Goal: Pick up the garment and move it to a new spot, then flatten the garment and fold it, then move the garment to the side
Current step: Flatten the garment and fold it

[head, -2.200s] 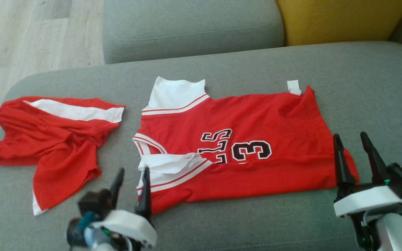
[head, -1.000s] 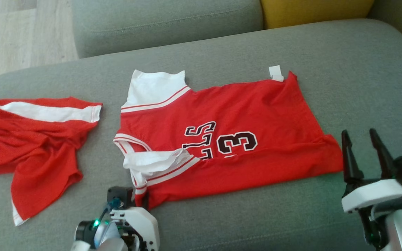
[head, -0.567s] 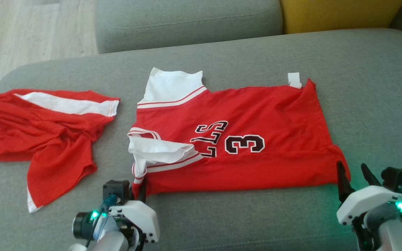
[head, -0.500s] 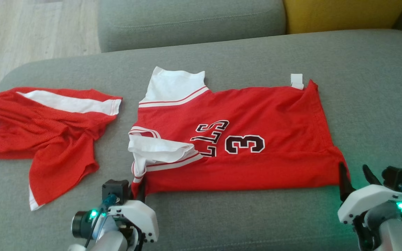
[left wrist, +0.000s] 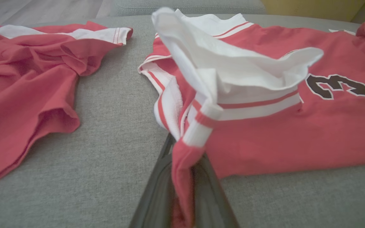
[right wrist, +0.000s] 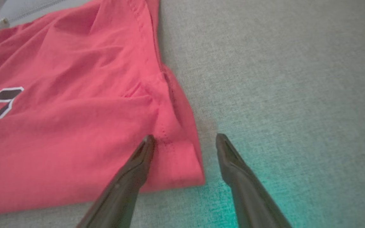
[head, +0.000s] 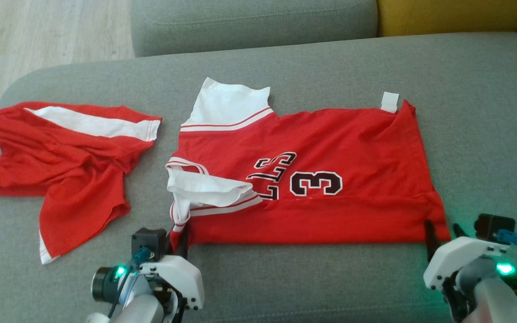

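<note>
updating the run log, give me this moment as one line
left hand: shut on shoulder corner of red and white basketball jersey | right hand: open, astride jersey's hem corner | jersey: spread on grey fabric sofa

The jersey point(head: 321, 179) lies on the sofa seat point(head: 487, 112) ahead of both grippers, its near left corner inside the left gripper point(head: 180, 236), its near right corner between the fingers of the right gripper point(right wrist: 185, 139). A second garment point(head: 61, 152) lies left of the left gripper.
</note>
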{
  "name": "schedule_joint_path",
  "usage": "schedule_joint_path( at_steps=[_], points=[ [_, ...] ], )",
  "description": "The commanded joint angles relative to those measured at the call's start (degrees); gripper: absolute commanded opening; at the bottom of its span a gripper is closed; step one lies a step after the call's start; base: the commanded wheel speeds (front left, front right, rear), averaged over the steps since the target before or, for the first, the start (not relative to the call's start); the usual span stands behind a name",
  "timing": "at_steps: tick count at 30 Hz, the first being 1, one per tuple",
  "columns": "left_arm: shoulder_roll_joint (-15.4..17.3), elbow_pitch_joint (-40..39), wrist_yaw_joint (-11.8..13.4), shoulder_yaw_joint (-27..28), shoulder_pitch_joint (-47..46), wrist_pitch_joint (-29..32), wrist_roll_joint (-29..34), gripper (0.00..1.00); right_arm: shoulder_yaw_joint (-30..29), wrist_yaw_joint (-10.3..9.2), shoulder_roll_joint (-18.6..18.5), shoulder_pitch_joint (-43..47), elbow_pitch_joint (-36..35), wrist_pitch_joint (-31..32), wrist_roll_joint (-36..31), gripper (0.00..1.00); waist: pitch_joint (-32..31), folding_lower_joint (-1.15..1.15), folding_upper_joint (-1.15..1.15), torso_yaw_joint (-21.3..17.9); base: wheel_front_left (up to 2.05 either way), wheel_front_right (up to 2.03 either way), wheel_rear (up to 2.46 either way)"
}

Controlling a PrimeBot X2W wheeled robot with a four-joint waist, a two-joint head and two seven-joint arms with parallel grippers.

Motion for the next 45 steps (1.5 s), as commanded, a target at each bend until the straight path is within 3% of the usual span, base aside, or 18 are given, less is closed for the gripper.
schedule_joint_path(
  at_steps=[1, 2, 14, 24, 32, 33, 34, 35, 40, 45],
  points=[
    [1.14, -1.85, 0.38, 1.38, -1.77, -0.19, 0.36, 0.00, 1.63, -0.04, -0.19, -2.98, -0.61, 0.21, -0.82, 0.41, 0.20, 0.00, 0.00, 0.02, 0.00, 0.00, 0.00],
    [1.17, -1.88, 0.39, 1.32, -1.79, -0.16, 0.33, 0.00, 1.62, -0.04, -0.19, -3.20, -0.14, 0.30, -1.03, 0.00, 0.19, 0.00, 0.00, 0.04, 0.00, 0.00, 0.00],
    [1.81, -1.64, 0.52, 0.53, -0.38, 0.54, -0.19, 0.00, -0.34, -0.04, -1.07, -2.82, -0.04, -1.14, -4.52, 0.00, -2.59, 0.00, 0.00, -0.21, 0.00, 0.00, 0.00],
    [3.05, -6.63, 0.48, -2.10, 4.67, 4.41, -0.28, 0.00, -4.50, -0.04, -1.82, 3.22, -9.59, 3.70, -6.67, 0.00, -4.94, 0.00, 0.00, -0.70, 0.00, 0.00, 0.00],
    [3.75, -10.24, 0.50, -3.58, 7.90, 8.24, -1.09, 0.02, -4.31, -0.04, -0.99, 7.29, -16.59, 8.95, -6.50, 0.00, -5.12, 0.00, 0.00, -1.57, 0.00, 0.00, 0.00],
    [3.88, -10.31, 0.56, -3.79, 7.91, 8.88, -1.03, 0.45, -4.24, -0.04, -0.89, 7.44, -17.25, 9.08, -6.36, 0.29, -5.07, 0.00, 0.00, -1.67, 0.00, 0.00, 0.00],
    [4.04, -10.46, 0.69, -3.99, 7.84, 9.29, -0.83, 0.76, -4.27, -0.04, -0.79, 7.50, -17.88, 9.02, -6.15, 1.00, -5.01, 0.00, 0.00, -1.74, 0.00, 0.00, 0.00],
    [4.14, -10.73, 0.95, -3.96, 7.66, 9.34, -0.71, 1.00, -4.23, -0.04, -0.69, 7.49, -18.42, 9.06, -5.83, 1.00, -4.95, 0.00, 0.00, -1.81, 0.00, 0.00, 0.00],
    [4.98, -13.07, 2.95, -2.14, 6.44, 7.28, -0.45, 1.00, -4.68, -0.04, -0.31, 6.33, -21.91, 6.67, -3.00, 1.00, -4.61, 0.00, 0.00, -2.07, 0.00, 0.00, 0.00],
    [5.64, -17.46, 4.77, 1.91, 3.82, 1.40, -1.10, 1.00, -3.10, -0.04, -0.20, 4.28, -25.00, 1.88, -0.63, 1.00, -3.85, 0.00, 0.00, -2.48, 0.00, 0.00, 0.00]
  ],
)
